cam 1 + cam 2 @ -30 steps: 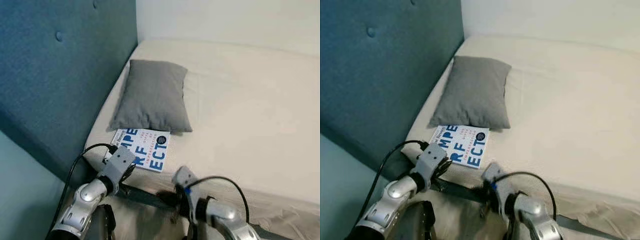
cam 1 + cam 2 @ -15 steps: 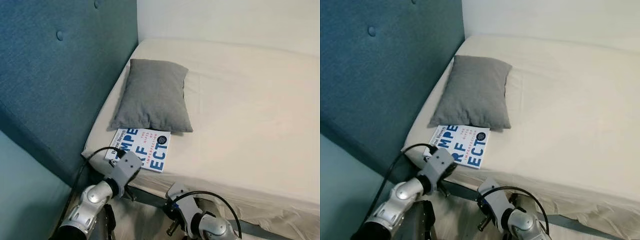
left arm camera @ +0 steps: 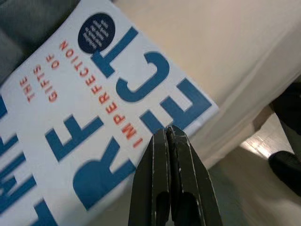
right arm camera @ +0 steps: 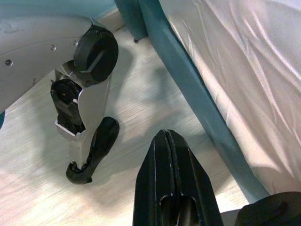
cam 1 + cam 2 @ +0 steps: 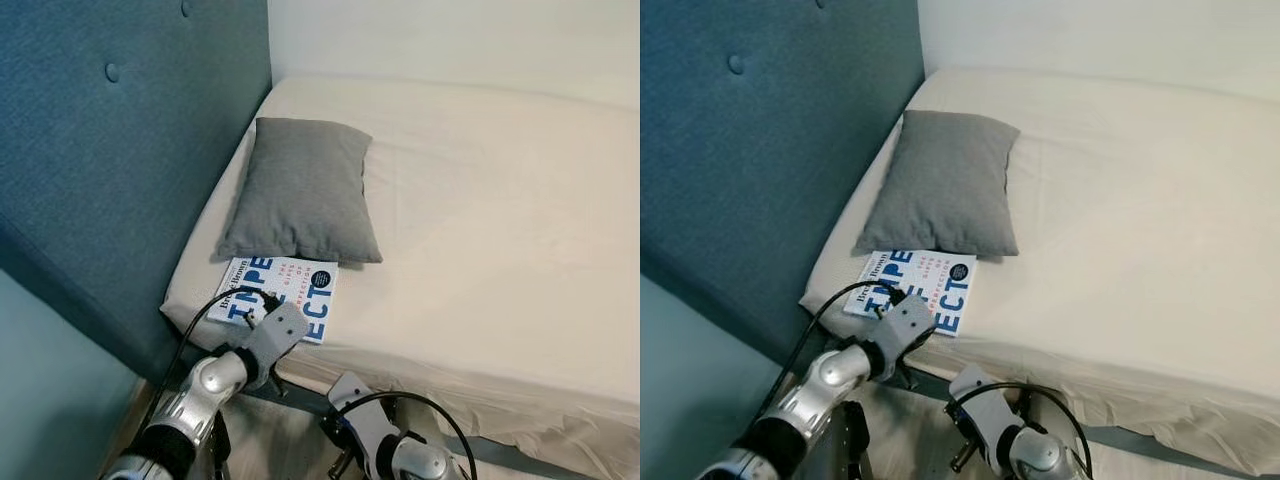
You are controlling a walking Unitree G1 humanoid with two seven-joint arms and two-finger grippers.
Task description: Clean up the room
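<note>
Smooth cream bed (image 5: 500,200), glossy flat book (image 5: 285,296), closed left gripper (image 3: 169,134) above.

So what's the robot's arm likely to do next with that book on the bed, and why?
Probably open the left end effector and ease it forward under the book's near edge. Its fingers are shut and hover at the cover's corner, where the book lies flat near the mattress edge, partly tucked under the grey pillow. The right end effector hangs low, shut.

We see a white book (image 5: 276,297) with large blue letters and small orange print lying flat, cover up, at the bed's (image 5: 500,230) near edge by the headboard-side corner, its far end touching or slightly under the grey pillow (image 5: 302,190) lying flat beyond it.
</note>
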